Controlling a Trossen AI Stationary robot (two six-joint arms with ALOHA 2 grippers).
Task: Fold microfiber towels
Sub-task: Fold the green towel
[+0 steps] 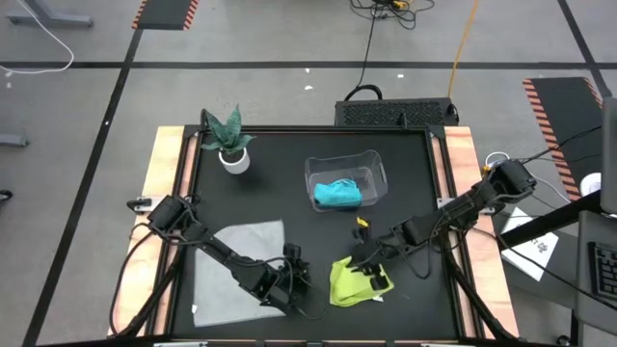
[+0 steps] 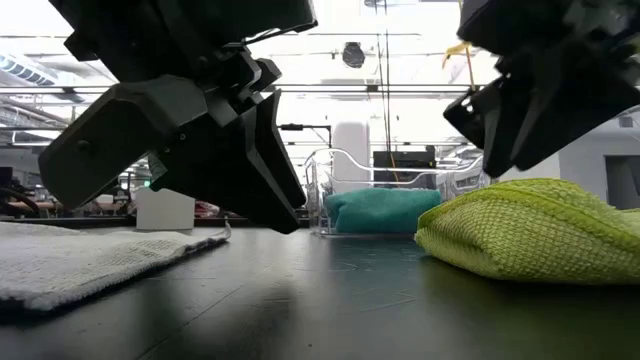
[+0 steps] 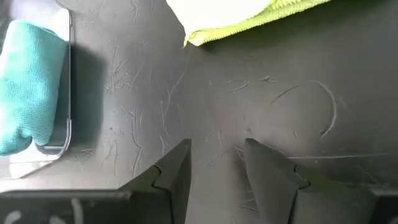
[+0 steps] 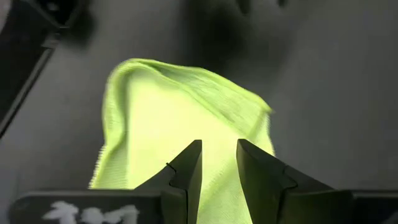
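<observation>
The yellow-green towel lies in a folded heap on the black table near the front edge, also in the low view. My right gripper hangs open just above it, nothing between its fingers. My left gripper stands open over bare table between the yellow-green towel and the light grey towel, which lies spread flat at the near left. The teal towel rests folded inside the clear bin.
A small potted plant stands at the far left of the table. The clear bin sits at the centre back. Bare black tabletop lies between the bin and the two towels at the front.
</observation>
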